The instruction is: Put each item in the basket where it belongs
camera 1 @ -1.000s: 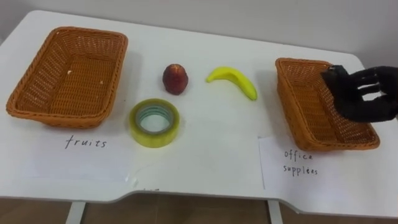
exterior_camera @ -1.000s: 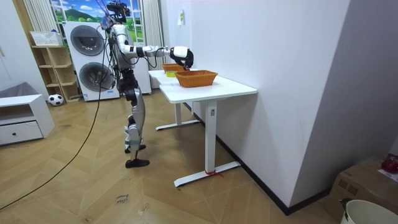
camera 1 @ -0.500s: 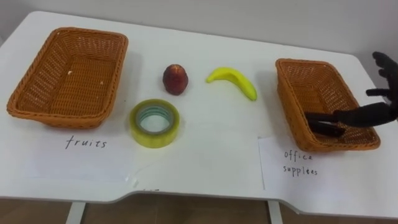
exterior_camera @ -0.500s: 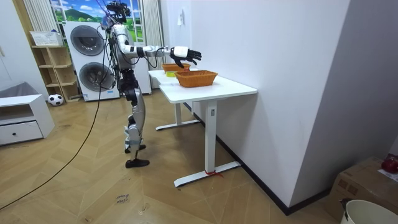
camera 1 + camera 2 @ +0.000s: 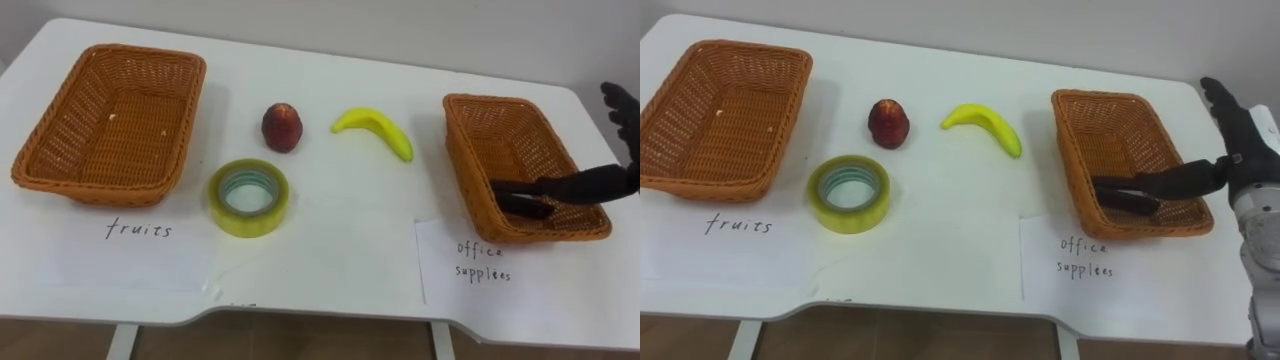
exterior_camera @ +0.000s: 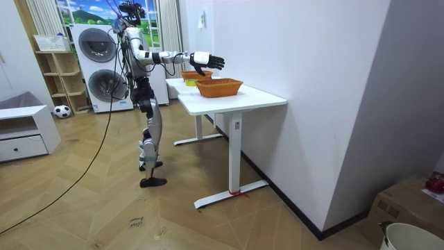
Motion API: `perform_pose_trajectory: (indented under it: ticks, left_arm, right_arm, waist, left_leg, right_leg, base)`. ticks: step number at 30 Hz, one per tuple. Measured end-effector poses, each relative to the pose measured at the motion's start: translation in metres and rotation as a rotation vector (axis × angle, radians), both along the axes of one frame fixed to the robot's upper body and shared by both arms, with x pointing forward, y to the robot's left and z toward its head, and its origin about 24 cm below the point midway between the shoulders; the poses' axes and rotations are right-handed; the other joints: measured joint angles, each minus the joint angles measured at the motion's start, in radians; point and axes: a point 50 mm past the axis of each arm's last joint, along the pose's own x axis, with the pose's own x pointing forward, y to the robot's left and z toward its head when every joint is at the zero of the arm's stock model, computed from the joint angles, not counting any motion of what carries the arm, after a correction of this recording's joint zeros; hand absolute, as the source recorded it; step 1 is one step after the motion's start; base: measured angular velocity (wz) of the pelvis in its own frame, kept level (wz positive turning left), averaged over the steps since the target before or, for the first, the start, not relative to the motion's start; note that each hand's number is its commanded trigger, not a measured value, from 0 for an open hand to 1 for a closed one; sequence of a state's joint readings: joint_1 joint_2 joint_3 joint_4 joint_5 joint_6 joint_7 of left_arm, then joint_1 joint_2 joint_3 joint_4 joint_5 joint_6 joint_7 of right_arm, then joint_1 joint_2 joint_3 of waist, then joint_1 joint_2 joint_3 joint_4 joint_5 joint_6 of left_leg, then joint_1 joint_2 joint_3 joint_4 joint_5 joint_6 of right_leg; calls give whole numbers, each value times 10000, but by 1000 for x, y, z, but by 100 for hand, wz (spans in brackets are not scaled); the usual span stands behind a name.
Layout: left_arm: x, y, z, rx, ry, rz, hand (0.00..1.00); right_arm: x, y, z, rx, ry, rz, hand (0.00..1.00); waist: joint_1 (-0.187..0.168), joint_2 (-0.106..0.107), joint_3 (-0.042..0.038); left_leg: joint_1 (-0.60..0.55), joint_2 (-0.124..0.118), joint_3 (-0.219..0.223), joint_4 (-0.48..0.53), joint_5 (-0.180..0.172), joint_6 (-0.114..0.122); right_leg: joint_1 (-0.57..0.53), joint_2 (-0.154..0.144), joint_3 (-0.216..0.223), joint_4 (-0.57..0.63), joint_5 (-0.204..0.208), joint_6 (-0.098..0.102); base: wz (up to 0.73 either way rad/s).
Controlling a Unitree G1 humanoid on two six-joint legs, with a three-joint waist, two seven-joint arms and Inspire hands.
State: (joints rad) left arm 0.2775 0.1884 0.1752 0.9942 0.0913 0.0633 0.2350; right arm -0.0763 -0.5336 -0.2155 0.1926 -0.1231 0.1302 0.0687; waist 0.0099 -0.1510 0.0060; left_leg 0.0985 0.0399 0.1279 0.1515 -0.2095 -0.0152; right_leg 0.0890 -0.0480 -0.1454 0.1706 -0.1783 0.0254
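Over the office basket [image 5: 468, 140], left eye view, the right hand [image 5: 590, 183] is spread wide, gripping nothing; a dark item [image 5: 522, 208] lies inside beneath one finger. Room view: that arm reaches over the bench [image 6: 243, 99]. Right eye view: tape [image 5: 848, 193], apple [image 5: 888, 123], banana [image 5: 985, 125] lie on the bench

Home-style room doubling as a robot test space: two front-loading washing machines [image 6: 96, 43] stand stacked against the back wall beside an open shelf [image 6: 58, 73]. A football [image 6: 61, 110] lies on the herringbone wood floor [image 6: 104, 208] near a low white drawer unit [image 6: 24, 135]. The humanoid stands at a white desk [image 6: 244, 101] bearing wicker baskets [image 6: 219, 87], with a cardboard box [image 6: 399, 201] in the room view's lower right corner.
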Motion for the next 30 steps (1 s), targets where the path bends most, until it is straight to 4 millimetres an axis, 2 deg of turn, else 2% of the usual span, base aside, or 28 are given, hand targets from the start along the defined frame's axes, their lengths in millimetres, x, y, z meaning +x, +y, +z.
perform_pose_trajectory:
  ticks: [9,21,24,26,30]
  left_arm:
    - [1,0,0,-83,-18,-71,0]
    - [12,-1,1,-57,-383,-236,0]
    - [15,-1,1,-60,-476,-274,0]
    - [16,-1,2,-41,-500,-277,0]
    - [14,-1,2,-28,-439,-269,0]
  right_arm:
    - [1,3,5,-104,-193,137,0]
    - [14,18,36,111,-1673,907,0]
    - [17,22,43,183,-1999,1066,0]
    - [17,30,55,143,-2483,1399,0]
    - [17,34,62,109,-2793,1603,0]
  waist:
    - [0,15,-8]
    - [-41,-62,-24]
    - [90,-48,-14]
    - [163,-1,20]
    - [255,4,24]
  left_leg:
    - [6,-2,-1,11,1,0]
    - [15,-22,-205,92,2,1]
    - [14,-19,-215,116,3,0]
    - [9,-14,-233,128,3,0]
    - [-14,-7,-368,125,3,0]
  right_leg:
    - [5,-4,4,3,0,0]
    - [133,-25,-199,-5,-1,1]
    - [137,-26,-246,-4,-1,1]
    - [138,-34,-390,-5,-1,1]
    - [181,-42,-594,1,-1,1]
  base:
    - [0]
    - [4]
    - [0]
    - [0]
    - [6]
